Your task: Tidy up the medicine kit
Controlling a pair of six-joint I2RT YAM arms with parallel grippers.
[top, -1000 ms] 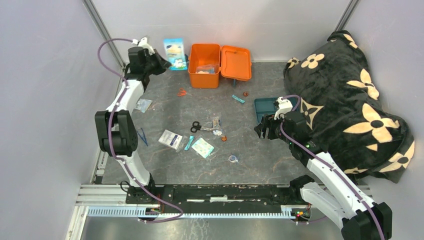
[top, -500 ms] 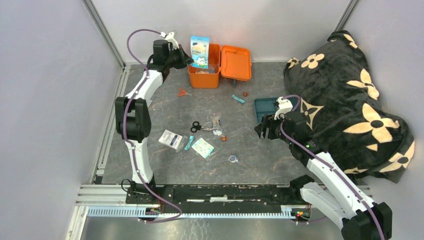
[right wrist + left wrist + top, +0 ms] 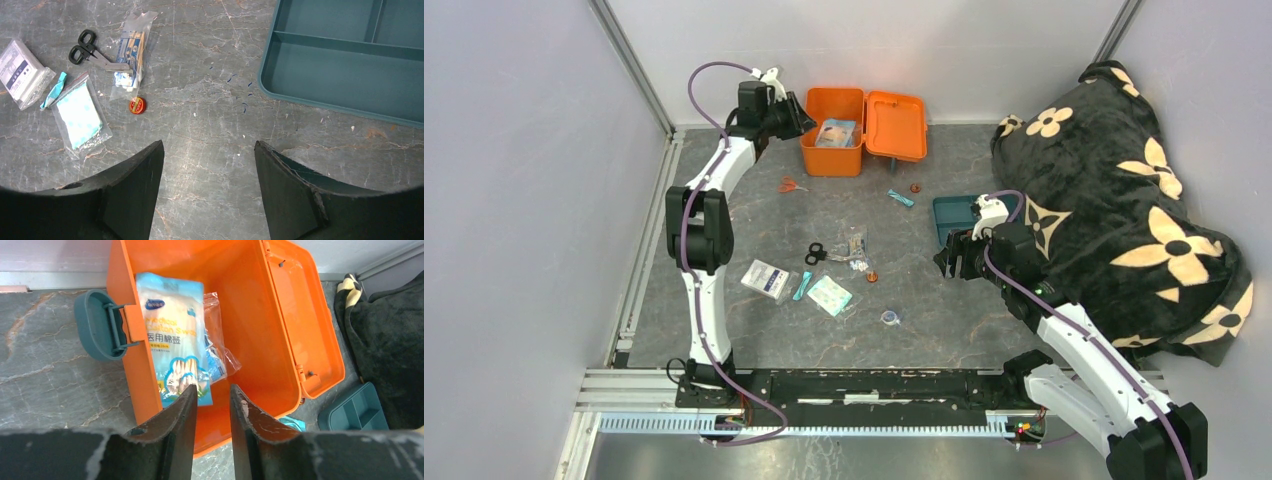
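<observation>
The orange medicine kit stands open at the back of the table, its lid laid flat to the right. A blue-and-white cotton swab packet lies inside it on a clear bag. In the left wrist view the kit, its teal handle and the packet fill the frame. My left gripper is open and empty just above the kit's left rim, and its jaws stand apart. My right gripper hangs open and empty over bare table.
A teal compartment tray lies beside my right gripper and shows in the right wrist view. Black scissors, several sachets, a tape roll and a red cap are scattered mid-table. A black flowered blanket covers the right side.
My left gripper carried the cotton swab packet from the left over to the kit and let it go; the packet now lies inside. The right arm has not moved.
</observation>
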